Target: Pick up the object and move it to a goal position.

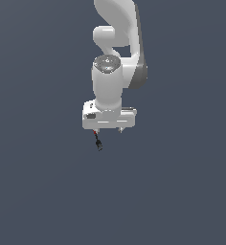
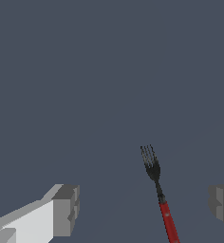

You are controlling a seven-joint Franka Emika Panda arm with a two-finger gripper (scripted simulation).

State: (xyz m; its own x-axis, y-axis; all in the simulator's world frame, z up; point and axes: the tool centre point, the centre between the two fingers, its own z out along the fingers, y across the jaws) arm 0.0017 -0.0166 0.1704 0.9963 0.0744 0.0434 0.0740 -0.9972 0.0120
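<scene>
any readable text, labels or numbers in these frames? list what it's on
None. No words, numbers or signs show in either view: the fork, the gripper and the white arm are plain. A small dark mark on the gripper body in the exterior view is too small to read.

Simulated render, no real room, flat featureless dark blue-grey backdrop (image 1: 38,191) filling both views, untextured white robot arm (image 1: 107,86), blocky shading, no furniture, walls or horizon visible

Fork's (image 2: 157,182) red handle end cropped
</scene>
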